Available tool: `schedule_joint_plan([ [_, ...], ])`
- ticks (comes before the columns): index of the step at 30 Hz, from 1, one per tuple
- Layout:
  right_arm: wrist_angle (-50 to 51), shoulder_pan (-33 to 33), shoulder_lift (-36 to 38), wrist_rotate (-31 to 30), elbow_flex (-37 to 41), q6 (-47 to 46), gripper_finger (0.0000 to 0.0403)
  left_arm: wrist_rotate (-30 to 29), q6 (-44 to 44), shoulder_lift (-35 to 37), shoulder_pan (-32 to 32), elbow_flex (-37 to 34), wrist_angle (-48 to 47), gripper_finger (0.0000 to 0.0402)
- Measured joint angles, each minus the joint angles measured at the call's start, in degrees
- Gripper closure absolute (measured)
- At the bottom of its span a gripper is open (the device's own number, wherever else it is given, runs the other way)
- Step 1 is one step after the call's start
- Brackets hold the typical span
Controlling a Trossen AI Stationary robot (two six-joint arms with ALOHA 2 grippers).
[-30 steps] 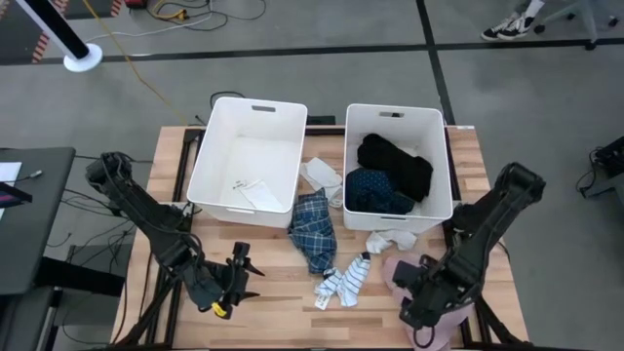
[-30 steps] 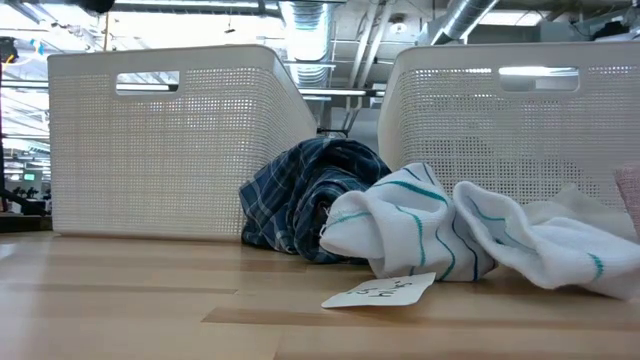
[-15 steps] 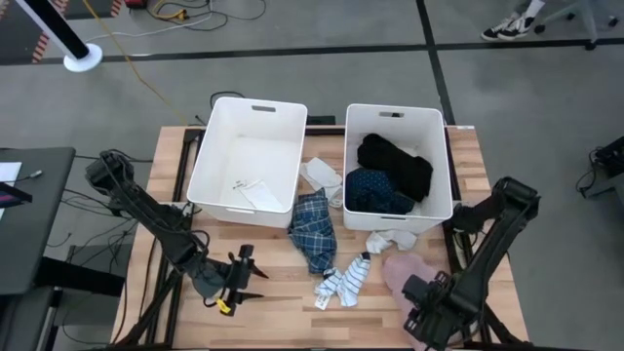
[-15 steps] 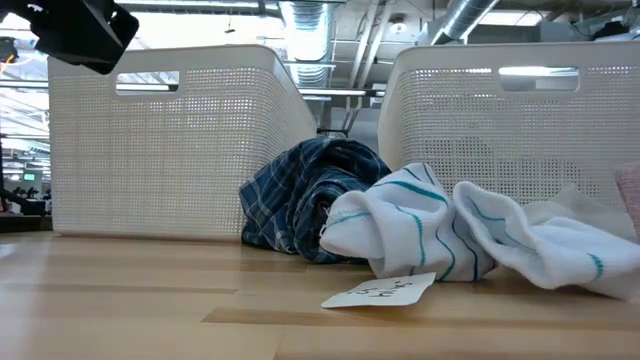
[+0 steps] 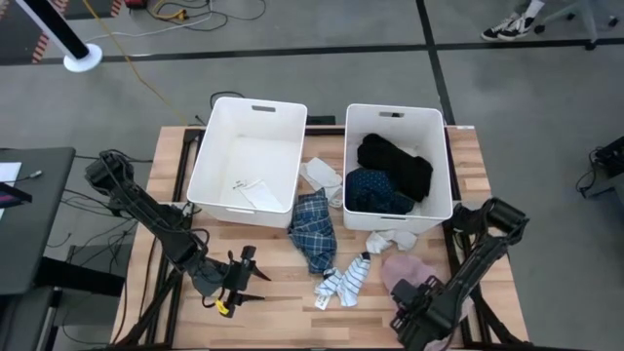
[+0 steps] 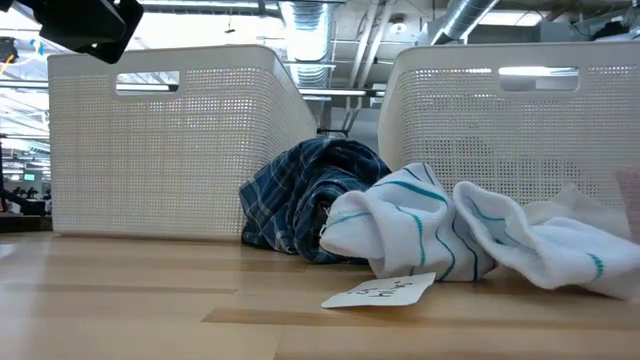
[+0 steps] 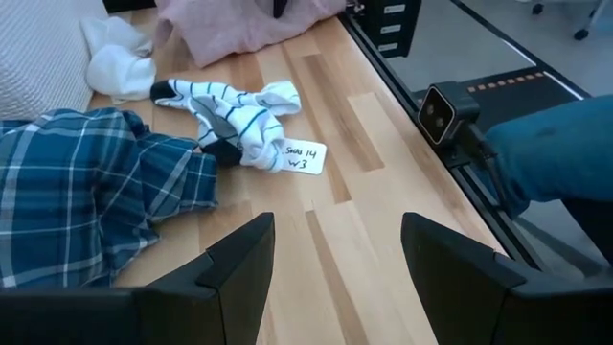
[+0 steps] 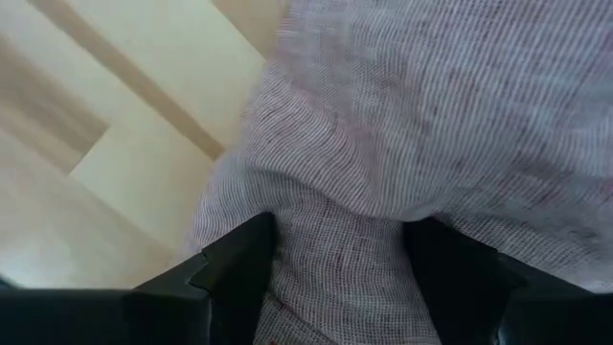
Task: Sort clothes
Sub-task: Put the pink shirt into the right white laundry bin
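The pink garment (image 5: 402,271) lies bunched on the table near its near right corner. My right gripper (image 5: 414,317) is open and low over the garment's near part; pink cloth (image 8: 383,115) fills its wrist view. My left gripper (image 5: 255,276) is open and empty, above the table's near left part and pointing toward the right. The blue plaid garment (image 5: 312,232) and a blue-white striped sock (image 5: 341,283) with a paper tag (image 7: 304,155) lie on the table in front of it. A black garment (image 5: 395,161) and a navy dotted one (image 5: 375,192) lie in the right tub. My right gripper is open on the pink garment, coming from above and pointing down. A raised bunch of the cloth (image 8: 337,206) stands between its two fingers (image 8: 239,259), several layers by the look of it. The garment lies on the table.
Two white tubs stand at the far side, the left tub (image 5: 200,166) holding small white pieces and the right tub (image 5: 448,180) holding garments. A white sock (image 5: 390,240) lies before the right tub, and another white piece (image 5: 322,175) lies between the tubs. The low camera (image 7: 441,110) sits at the near edge.
My right gripper has gone toward the table's near edge and come down onto the near part of the pink garment, so more of the garment's far part now shows. My left gripper has hardly moved.
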State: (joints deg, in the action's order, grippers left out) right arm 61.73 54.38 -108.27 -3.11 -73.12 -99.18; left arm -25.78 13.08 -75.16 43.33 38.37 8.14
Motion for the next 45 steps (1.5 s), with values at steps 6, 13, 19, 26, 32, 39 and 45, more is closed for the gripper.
schedule_joint_plan([
  [6,-0.92,-0.78,-2.86,0.43,-0.07,2.10,0.0204,-0.02,0.00,0.00,0.00,0.00,0.65,0.0178],
  [13,-4.20,-2.63,-2.63,0.97,0.17,7.57,0.0383,-0.23,-1.19,0.00,0.00,0.00,2.73,0.0178],
  [19,-7.85,-3.31,-1.18,-9.19,-1.87,11.00,0.0396,-0.24,-5.45,-1.28,-0.02,0.00,10.50,0.0178],
  [26,-9.63,-3.64,0.13,-28.49,-7.76,19.36,0.0401,3.72,-8.01,-11.79,-1.63,0.00,29.09,0.0178],
  [32,-13.58,-4.46,0.14,-33.55,-9.14,26.30,0.0402,4.74,-3.51,-23.79,-5.02,0.00,45.79,0.0178],
  [39,-14.86,-5.32,0.22,-35.85,-9.16,27.88,0.0402,2.00,-13.42,-33.25,-6.19,4.97,52.51,0.0178],
  [45,-20.21,-6.05,0.22,-35.85,-9.20,31.19,0.0403,-5.59,-32.57,-39.80,-6.05,15.35,46.76,0.0176],
])
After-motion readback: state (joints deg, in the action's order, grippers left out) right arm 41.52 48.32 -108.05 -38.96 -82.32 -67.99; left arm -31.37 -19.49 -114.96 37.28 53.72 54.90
